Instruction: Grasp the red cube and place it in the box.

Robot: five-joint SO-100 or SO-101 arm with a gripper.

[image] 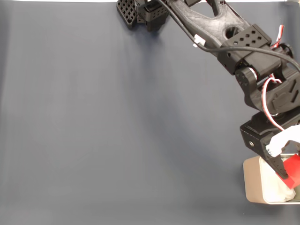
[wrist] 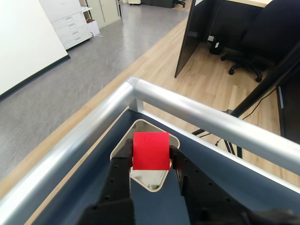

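My gripper (image: 291, 176) is shut on the red cube (image: 293, 171), holding it just above the box (image: 255, 185) at the lower right of the fixed view. The box is beige with rounded corners and white padding inside; its right part is cut off by the frame edge. In the wrist view the red cube (wrist: 151, 150) sits squeezed between my two black fingers (wrist: 124, 157), and the box (wrist: 121, 150) lies directly beneath it, near the table's corner.
The dark blue-grey table mat (image: 117, 122) spreads left of the box. A metal rail (wrist: 201, 117) runs along the table's edges beyond the box, with office floor below. The arm's base (image: 140, 14) stands at the top.
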